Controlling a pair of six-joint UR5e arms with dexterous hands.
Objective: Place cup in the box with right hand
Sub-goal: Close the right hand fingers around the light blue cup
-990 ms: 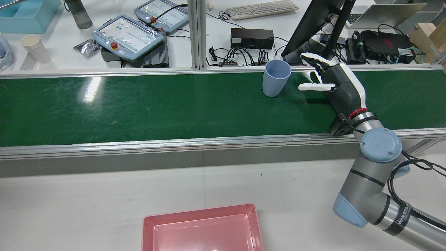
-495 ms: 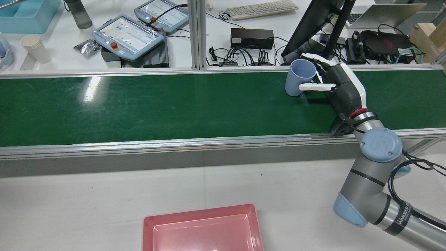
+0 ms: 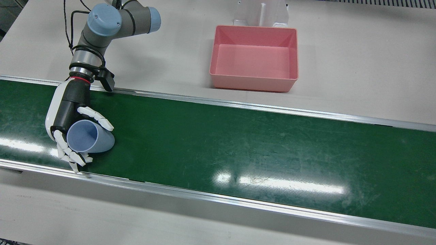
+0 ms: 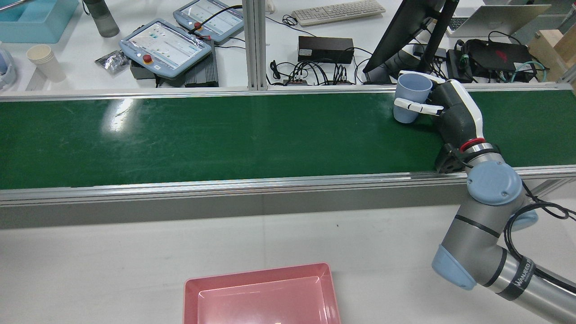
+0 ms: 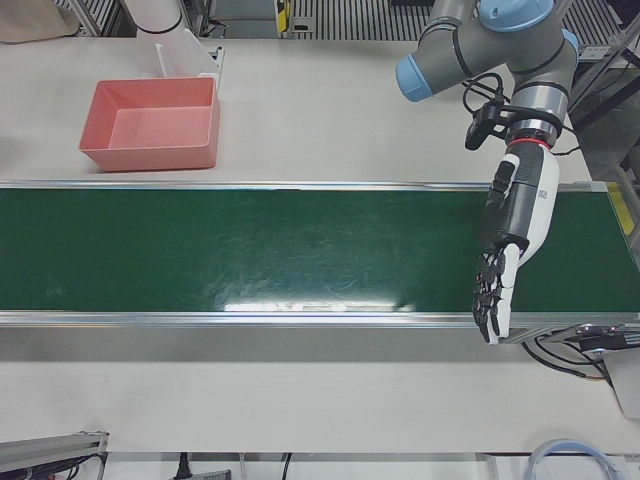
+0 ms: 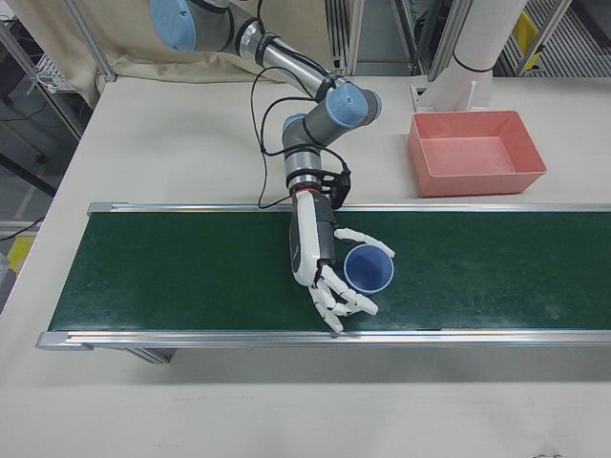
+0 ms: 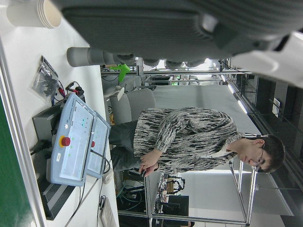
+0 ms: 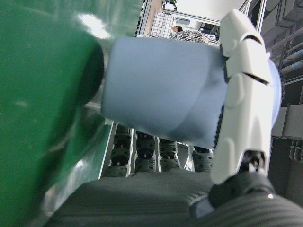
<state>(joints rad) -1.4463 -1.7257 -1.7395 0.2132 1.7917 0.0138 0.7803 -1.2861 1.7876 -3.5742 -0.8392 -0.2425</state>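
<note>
A light blue cup (image 4: 410, 102) is in my right hand (image 4: 452, 112) near the green belt's far edge. It also shows in the front view (image 3: 90, 136) and the right-front view (image 6: 368, 270). The fingers (image 3: 97, 118) wrap round the cup, and the right hand (image 3: 68, 114) is shut on it. In the right hand view the cup (image 8: 161, 90) fills the frame with a finger (image 8: 244, 94) across it, its base close to the belt. The pink box (image 3: 253, 81) stands empty on the white table beside the belt. My left hand (image 5: 505, 265) is open and empty over the belt's other end.
The green conveyor belt (image 3: 238, 146) runs between aluminium rails. Beyond it, teach pendants (image 4: 164, 45), a monitor stand (image 4: 405, 36), cables and paper cups (image 4: 45, 60) sit on a desk. A person shows in the left hand view (image 7: 199, 142).
The cup has travelled right along the belt into my right hand. The fingers have closed round it, and the hand has shifted slightly to the right.
</note>
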